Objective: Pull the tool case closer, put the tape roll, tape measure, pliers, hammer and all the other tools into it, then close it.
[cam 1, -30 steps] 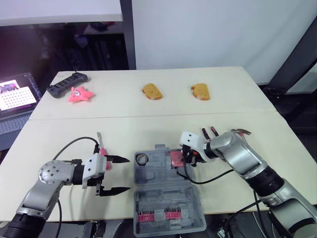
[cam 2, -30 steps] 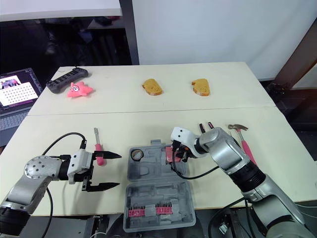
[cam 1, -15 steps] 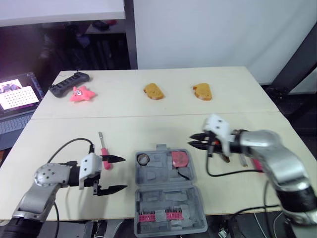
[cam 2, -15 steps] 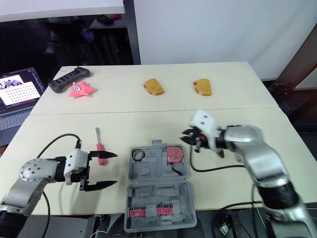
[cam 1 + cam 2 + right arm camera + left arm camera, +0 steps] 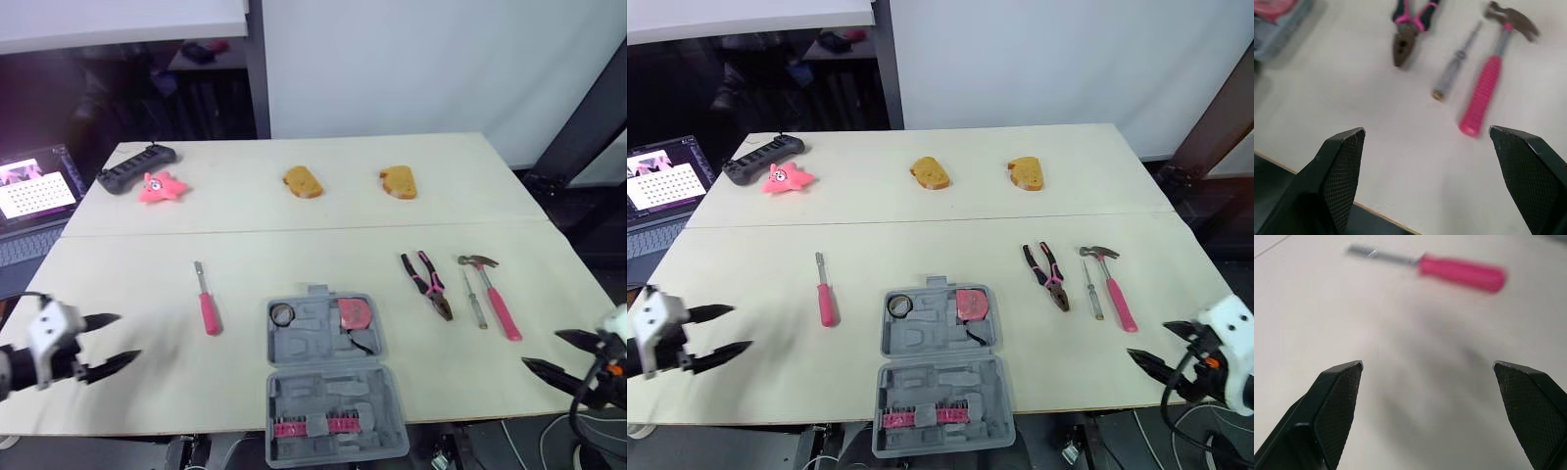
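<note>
Left claw point(image 5: 737, 328) and right claw point(image 5: 1148, 340), both spread and empty, hover at the table's point(image 5: 921, 225) opposite near corners.

Toast slices point(image 5: 301, 181), starfish toy point(image 5: 157, 185), controller point(image 5: 132, 166) sit far back.

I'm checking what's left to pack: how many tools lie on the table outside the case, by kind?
Pink-handled screwdriver: 1
Pliers: 1
Slim grey screwdriver: 1
Hammer: 1
Total: 4
</note>
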Controlling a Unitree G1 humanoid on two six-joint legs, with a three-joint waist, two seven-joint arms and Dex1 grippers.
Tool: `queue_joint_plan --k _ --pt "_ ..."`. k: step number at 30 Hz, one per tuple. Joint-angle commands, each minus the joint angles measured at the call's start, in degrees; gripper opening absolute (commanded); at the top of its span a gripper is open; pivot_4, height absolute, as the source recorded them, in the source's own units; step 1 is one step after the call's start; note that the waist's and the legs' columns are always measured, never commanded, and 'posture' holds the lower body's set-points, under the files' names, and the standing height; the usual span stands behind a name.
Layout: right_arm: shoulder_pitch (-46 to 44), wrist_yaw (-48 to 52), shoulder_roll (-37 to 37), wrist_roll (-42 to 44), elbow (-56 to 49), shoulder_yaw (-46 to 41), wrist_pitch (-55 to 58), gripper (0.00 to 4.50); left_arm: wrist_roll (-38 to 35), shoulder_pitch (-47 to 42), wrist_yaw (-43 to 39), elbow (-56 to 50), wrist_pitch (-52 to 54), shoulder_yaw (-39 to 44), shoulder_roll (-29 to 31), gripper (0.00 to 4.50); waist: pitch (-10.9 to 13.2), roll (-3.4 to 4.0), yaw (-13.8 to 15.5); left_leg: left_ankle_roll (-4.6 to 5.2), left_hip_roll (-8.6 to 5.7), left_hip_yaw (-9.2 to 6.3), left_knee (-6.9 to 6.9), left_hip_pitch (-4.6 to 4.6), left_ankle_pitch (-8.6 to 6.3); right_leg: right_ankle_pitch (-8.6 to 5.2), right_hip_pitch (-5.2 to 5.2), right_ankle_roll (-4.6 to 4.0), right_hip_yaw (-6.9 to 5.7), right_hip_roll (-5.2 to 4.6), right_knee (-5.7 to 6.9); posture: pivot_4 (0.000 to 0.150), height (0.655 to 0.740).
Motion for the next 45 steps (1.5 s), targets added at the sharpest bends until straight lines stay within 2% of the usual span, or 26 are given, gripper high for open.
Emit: queue_joint_plan --k 1,11,15,22,24,27,31,35,45 --pt "0.5 -0.35 -0.25 0.31 0.21 -0.03 -4.29 4.36 0.6 -1.64 -1.54 3.18 -3.17 0.35 0.42 4.5 0.01 -0.01 0.07 0.0 -0.01 -0.01 0.0 0.0 0.0 0.0 0.0 0.01 0.01 -0.02 0.0 0.15 0.74" --pt "-0.84 -2.13 -0.72 1.51 2.14 3.12 -7.93 4.36 0.94 -4.08 -2.26 4.14 -4.29 -0.3 -0.96 4.5 0.01 -0.01 0.4 -0.01 0.0 -0.07 -0.01 -0.04 -0.01 0.07 0.0 0.11 0.02 -0.04 -0.12 0.15 0.74" --pt "-2.33 -6.47 1.8 5.29 -4.64 5.0 -2.72 4.36 0.43 -3.47 -2.93 -1.26 -3.65 -2.04 -2.65 4.5 0.01 0.01 0.41 -0.02 0.0 -0.08 -0.01 -0.04 -0.01 0.07 -0.01 0.1 0.05 -0.05 -0.12 0.15 0.74" --pt "-5.58 -21.94 6.86 10.84 -20.16 9.87 15.74 4.36 -2.38 0.07 -4.03 -23.13 4.47 -9.58 -7.5 4.5 0.0 0.01 0.59 -0.02 0.0 -0.14 -0.01 -0.14 -0.01 0.08 -0.01 0.05 0.09 -0.09 -0.26 0.15 0.74" --pt "-10.13 -30.77 11.84 10.89 -23.56 14.57 21.7 4.36 -2.42 -0.72 -3.67 -27.83 5.75 -11.82 -8.56 4.5 -0.02 -0.05 0.53 -0.02 0.01 -0.18 -0.01 -0.15 -0.01 0.07 0.0 -0.03 0.07 -0.07 -0.32 0.15 0.74" --pt "-15.8 -41.96 17.14 6.21 -25.48 24.2 27.94 4.36 -1.97 -2.29 -3.48 -32.43 6.63 -14.46 -9.28 4.5 -0.03 0.05 0.31 -0.03 0.03 -0.16 -0.01 -0.12 -0.01 0.1 0.0 -0.12 0.1 -0.05 -0.33 0.15 0.74" --pt "-21.78 -52.6 23.35 0.6 -22.16 30.68 30.9 4.36 -2.18 -3.81 -2.96 -36.73 7.78 -16.64 -9.89 4.5 0.04 0.18 0.29 -0.02 -0.02 -0.12 -0.08 -0.18 -0.01 0.1 -0.09 -0.11 0.1 -0.04 -0.4 0.15 0.74" --pt "-25.86 -56.7 25.48 -2.27 -17.28 31.39 30.81 4.36 -2.63 -3.97 -2.72 -40.81 8.79 -18.39 -10.12 4.5 0.06 0.2 0.4 -0.01 -0.1 -0.09 -0.09 -0.2 -0.01 0.18 -0.09 0.04 0.11 -0.05 -0.45 0.15 0.74" --pt "-35.57 -54.3 20.03 -3.64 -1.65 32.14 33.33 4.36 -1.1 -3.88 0.08 -45.49 8.97 -22.22 -12.0 4.5 0.11 0.29 -0.81 0.01 -0.12 -0.07 -0.09 -0.13 -0.01 0.2 -0.04 0.08 0.1 0.1 -0.4 0.15 0.74"
